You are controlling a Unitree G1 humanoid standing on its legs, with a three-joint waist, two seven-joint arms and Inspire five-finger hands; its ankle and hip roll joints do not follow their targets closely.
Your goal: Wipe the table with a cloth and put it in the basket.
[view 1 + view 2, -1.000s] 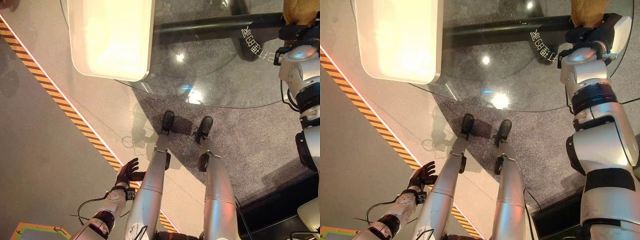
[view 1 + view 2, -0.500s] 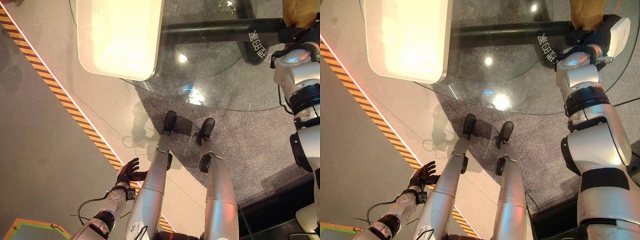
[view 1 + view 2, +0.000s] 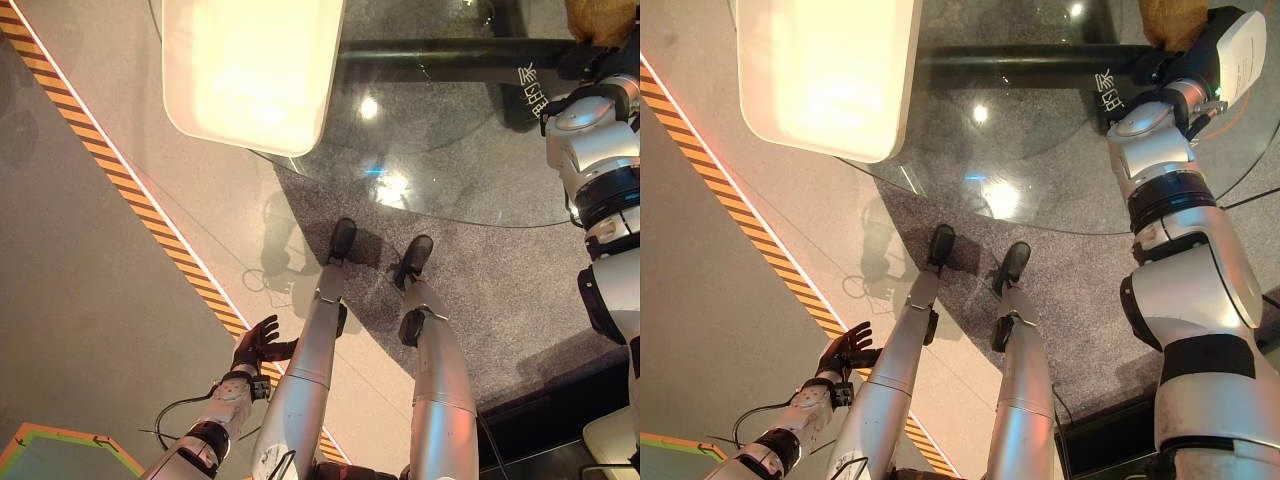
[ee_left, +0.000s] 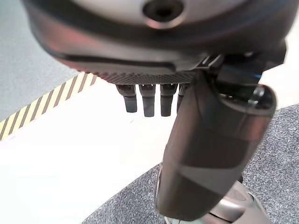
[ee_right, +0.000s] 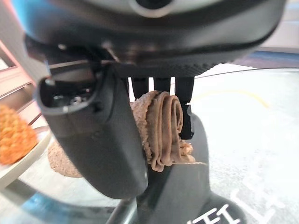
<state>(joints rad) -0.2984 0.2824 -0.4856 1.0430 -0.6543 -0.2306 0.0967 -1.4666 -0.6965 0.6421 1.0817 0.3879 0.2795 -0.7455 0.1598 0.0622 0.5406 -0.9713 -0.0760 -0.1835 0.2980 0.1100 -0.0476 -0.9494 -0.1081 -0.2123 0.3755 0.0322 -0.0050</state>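
My right hand (image 5: 93, 135) has its fingers (image 5: 184, 109) clamped round the bunched brown cloth (image 5: 161, 130), pressing it onto the glass counter (image 3: 450, 150) for wiping; my left hand (image 3: 258, 342) hangs slack-fingered.

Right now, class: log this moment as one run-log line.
right hand: shut on cloth, on glass table | left hand: open, low at side | basket: cloth not in

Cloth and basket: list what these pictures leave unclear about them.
- Cloth: bunched in the right hand; the thumb hides much of it in the right wrist view, and the eye views cut it off at the top edge.
- Basket: cannot be identified; the orange woven thing is cut off at the right wrist view's edge.
- Glass table: any dirt is unreadable under glare.
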